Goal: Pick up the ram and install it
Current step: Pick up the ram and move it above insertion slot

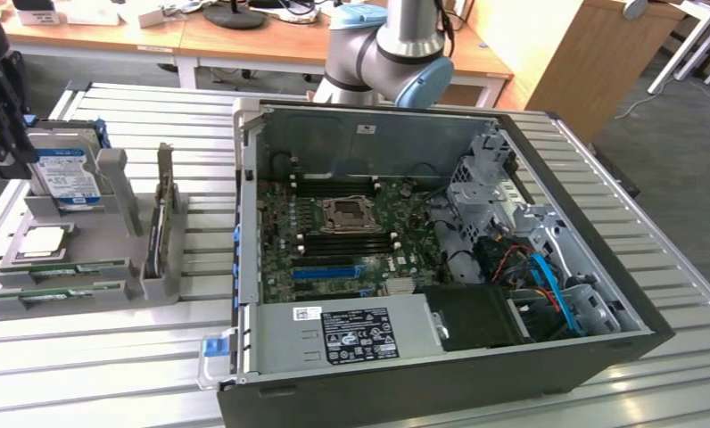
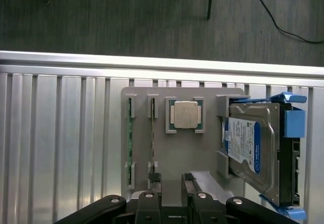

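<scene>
- In the exterior view, the claw [image 1: 8, 134] is seen hanging high at the exterior view's left, above a grey holder [image 1: 152, 285].
- The ram [image 1: 70, 291] is seen on its edge in a slot at the near side of the holder. A second green stick [image 1: 76, 267] is set just beside it. Nothing has been picked up yet.
- An open computer case [image 1: 640, 332] is seen on the slatted surface [image 1: 105, 374], just beside the holder. Its walls are tall, so a carried stick could be knocked on the rim.
- Open room is seen over the green board [image 1: 331, 254]. The exterior view's right side of the case is crowded with wires [image 1: 546, 276] and metal parts.
- In the wrist view, the claw [image 2: 171, 181] is seen only partly open, and nothing is held in it.
- The ram [image 2: 129, 140] is seen off to one side of the claw, not between its fingers.
- The two sticks are close together, so the wrong one could be grabbed. The slot is tight, so a crooked grip could jam the stick.
- The square chip [image 2: 185, 115] and the hard drive [image 2: 250, 148] are near and could be bumped.
- The edge of the surface is close behind the holder, so a dropped stick could fall to the floor [image 2: 152, 16].
</scene>
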Controlling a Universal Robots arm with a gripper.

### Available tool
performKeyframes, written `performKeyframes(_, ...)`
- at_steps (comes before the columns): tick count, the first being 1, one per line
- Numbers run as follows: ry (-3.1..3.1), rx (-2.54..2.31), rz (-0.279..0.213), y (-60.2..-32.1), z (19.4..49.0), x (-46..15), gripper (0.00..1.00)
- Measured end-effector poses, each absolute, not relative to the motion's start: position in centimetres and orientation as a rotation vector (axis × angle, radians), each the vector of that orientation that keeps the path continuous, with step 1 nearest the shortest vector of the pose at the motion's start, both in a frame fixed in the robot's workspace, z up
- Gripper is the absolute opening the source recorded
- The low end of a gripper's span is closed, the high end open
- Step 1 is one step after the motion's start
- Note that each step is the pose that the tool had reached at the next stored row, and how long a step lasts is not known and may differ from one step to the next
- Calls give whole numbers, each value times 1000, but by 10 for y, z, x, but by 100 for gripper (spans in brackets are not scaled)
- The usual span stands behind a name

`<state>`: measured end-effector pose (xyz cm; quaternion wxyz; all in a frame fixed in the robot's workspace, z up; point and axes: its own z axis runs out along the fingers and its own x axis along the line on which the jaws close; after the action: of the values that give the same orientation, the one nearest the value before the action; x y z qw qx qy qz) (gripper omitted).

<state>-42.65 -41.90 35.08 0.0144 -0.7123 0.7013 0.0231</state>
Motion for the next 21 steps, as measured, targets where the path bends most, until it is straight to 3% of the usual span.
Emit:
performKeyframes(16, 2183, -2218, 72, -419, 331, -427, 30)
performKeyframes(21, 2183, -2218, 72, -419, 308, -427, 30)
